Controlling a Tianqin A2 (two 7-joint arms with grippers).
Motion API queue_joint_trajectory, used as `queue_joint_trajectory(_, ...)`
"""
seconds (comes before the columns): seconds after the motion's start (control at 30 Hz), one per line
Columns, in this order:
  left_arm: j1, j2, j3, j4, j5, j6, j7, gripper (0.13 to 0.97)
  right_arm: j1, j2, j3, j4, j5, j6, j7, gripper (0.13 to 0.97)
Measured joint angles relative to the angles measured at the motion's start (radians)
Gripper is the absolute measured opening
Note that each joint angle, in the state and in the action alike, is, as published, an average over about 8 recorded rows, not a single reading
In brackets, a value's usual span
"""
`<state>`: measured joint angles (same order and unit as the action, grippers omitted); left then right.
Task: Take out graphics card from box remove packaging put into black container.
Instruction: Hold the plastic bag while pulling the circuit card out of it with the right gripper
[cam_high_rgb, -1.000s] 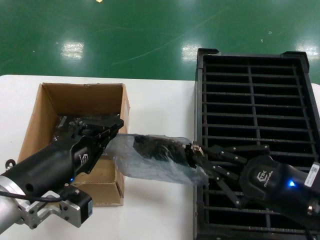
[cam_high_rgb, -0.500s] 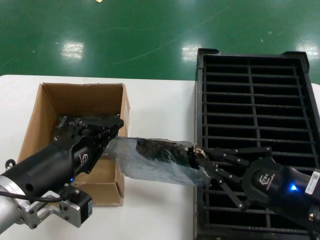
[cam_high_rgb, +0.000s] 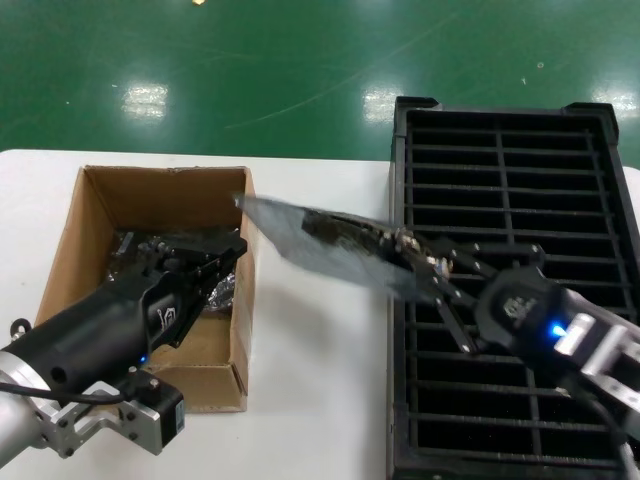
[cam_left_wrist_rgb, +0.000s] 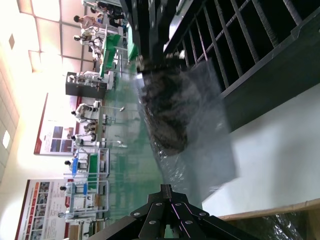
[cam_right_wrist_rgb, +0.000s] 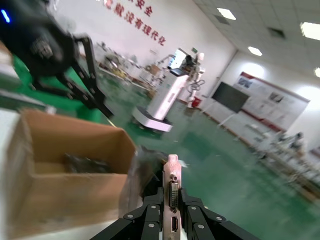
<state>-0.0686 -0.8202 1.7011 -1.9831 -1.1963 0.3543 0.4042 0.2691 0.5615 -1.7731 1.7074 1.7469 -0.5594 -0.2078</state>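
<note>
My right gripper (cam_high_rgb: 420, 258) is shut on the bracket end of the graphics card (cam_high_rgb: 345, 232) and holds it in the air, tilted, beside the near-left edge of the black container (cam_high_rgb: 520, 180). The packaging (cam_high_rgb: 285, 225) still covers the card and its free end hangs in the air over the box's right wall. In the right wrist view the gripper (cam_right_wrist_rgb: 172, 197) clamps the silver bracket (cam_right_wrist_rgb: 173, 172). My left gripper (cam_high_rgb: 238, 248) is shut and empty over the box (cam_high_rgb: 95, 200), apart from the bag. The left wrist view shows its tips (cam_left_wrist_rgb: 167, 189) and the bagged card (cam_left_wrist_rgb: 165, 110) beyond.
More bagged items (cam_high_rgb: 140, 245) lie inside the box under my left arm. The white table (cam_high_rgb: 320, 400) runs between the box and the container. A green floor lies beyond the table's far edge.
The bag's free end has come away from my left gripper. My right gripper has tilted the bagged card's free end up and swung the card toward the container. The left arm has stayed in place.
</note>
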Motion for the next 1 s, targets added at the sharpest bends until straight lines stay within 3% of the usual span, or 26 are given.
queue_joint_trajectory(0.27,0.000,0.000,0.000,0.000,0.000,0.000,0.000,0.139,0.034,-0.117,-0.086,-0.048,-0.121,0.103,-0.160,0.186)
queue_joint_trajectory(0.5,0.000,0.000,0.000,0.000,0.000,0.000,0.000,0.139,0.034,-0.099,-0.092,-0.020,-0.134,0.111,-0.087,0.186)
queue_joint_trajectory(0.73,0.000,0.000,0.000,0.000,0.000,0.000,0.000,0.139,-0.020,0.004,-0.007,0.044,-0.036,0.048,0.015,0.186)
queue_joint_trajectory(1.0,0.000,0.000,0.000,0.000,0.000,0.000,0.000,0.139,-0.075,0.054,0.105,0.019,0.134,-0.089,0.002,0.186)
